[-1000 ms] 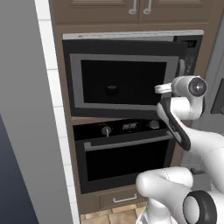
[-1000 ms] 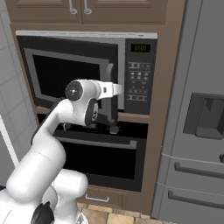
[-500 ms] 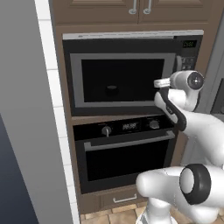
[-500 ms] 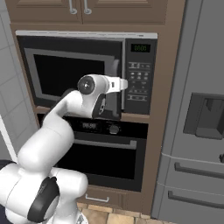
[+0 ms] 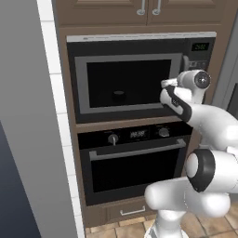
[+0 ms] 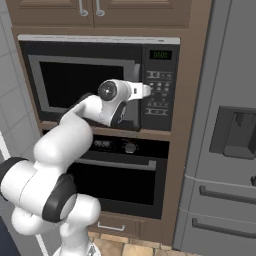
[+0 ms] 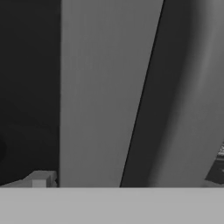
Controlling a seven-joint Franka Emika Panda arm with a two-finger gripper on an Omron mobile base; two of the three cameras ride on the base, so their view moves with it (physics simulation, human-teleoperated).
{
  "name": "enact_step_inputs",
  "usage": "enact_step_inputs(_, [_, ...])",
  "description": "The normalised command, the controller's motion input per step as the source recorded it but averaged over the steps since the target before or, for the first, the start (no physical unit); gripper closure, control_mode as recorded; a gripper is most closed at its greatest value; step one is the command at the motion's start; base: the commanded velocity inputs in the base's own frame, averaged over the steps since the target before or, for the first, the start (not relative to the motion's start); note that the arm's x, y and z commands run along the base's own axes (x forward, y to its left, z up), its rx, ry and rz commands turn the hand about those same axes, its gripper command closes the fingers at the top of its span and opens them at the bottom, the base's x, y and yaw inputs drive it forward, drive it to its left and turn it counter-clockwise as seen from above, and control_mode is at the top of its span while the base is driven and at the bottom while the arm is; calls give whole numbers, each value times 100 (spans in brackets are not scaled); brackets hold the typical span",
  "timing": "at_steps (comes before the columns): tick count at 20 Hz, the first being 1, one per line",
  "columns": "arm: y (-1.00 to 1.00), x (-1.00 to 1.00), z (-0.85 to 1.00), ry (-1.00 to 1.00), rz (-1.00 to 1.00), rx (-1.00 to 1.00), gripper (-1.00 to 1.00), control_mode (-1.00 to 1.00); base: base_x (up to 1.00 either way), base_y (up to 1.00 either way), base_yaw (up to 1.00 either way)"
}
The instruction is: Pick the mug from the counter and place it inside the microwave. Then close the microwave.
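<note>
The microwave [image 5: 128, 76] is built into the brown cabinet wall, and its dark window door is shut. Through the window a small squat dark shape [image 5: 119, 95] stands inside, apparently the mug; its colour does not show. My gripper [image 5: 166, 86] is pressed up close to the door's right side, by the vertical bar handle [image 6: 136, 90] and left of the keypad [image 6: 159, 92]. Its jaws are open with nothing between them. In the hand view the steel door frame [image 7: 105, 92] and the grey handle bar [image 7: 192, 96] are seen from very close. The counter is out of view.
A black oven [image 5: 135, 160] with knobs and a horizontal handle sits right below the microwave. A grey fridge [image 6: 225, 150] stands to the right, and a white tiled wall edge [image 5: 56, 116] to the left. Wooden cabinet doors [image 6: 95, 10] hang above.
The hand has moved up and to the right, closer to the microwave door's handle side. The microwave door went from ajar to shut, and the gripper stayed open.
</note>
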Motion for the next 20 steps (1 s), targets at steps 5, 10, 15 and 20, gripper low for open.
enact_step_inputs(5, [0, 52, 0, 4, 0, 2, -100, -100, 0, 0, 0])
enact_step_inputs(10, [0, 53, 0, 4, 0, 1, -100, -100, 0, 0, 0])
enact_step_inputs(15, [0, 44, 0, 5, 0, 0, -100, -100, 0, 0, 0])
enact_step_inputs(20, [0, 0, 0, 0, 0, 0, -100, -100, 0, 0, 0])
